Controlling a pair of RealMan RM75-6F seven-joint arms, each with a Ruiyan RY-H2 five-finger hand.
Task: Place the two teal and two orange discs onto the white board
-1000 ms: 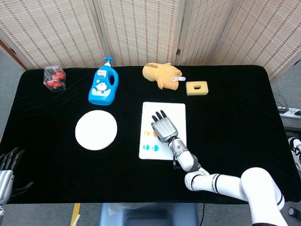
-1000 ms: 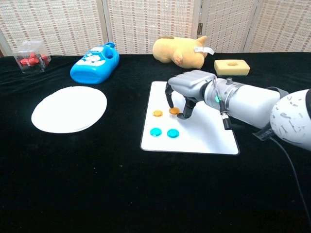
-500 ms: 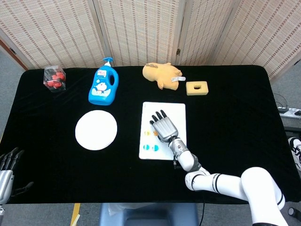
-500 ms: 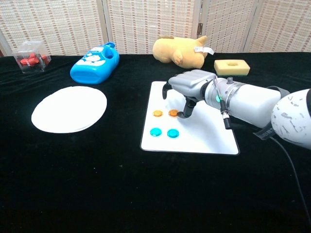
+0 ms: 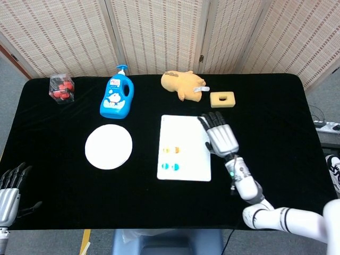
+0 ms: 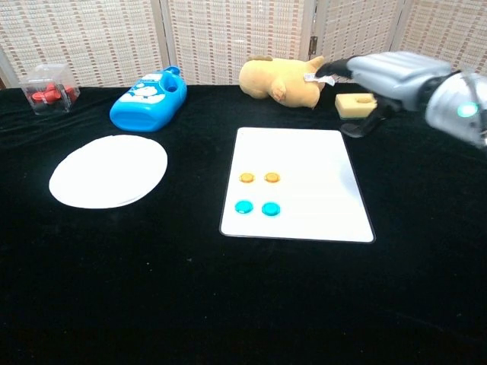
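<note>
Two orange discs (image 6: 259, 178) (image 5: 171, 150) lie side by side on the white board (image 6: 312, 163) (image 5: 186, 133), with two teal discs (image 6: 256, 207) (image 5: 171, 166) just in front of them. My right hand (image 5: 219, 135) (image 6: 388, 76) hovers raised over the board's right edge, fingers spread, holding nothing. My left hand (image 5: 9, 186) hangs at the table's front left corner, fingers apart and empty; only the head view shows it.
A white round plate (image 6: 109, 170) lies left of the board. At the back stand a blue soap bottle (image 6: 148, 98), a yellow plush toy (image 6: 280, 79), a yellow sponge (image 6: 362, 105) and a clear box of red pieces (image 6: 50, 96).
My right hand has lifted off the orange disc and swung right and up, away from the board's middle. All the discs stay on the board. The left hand barely shifted.
</note>
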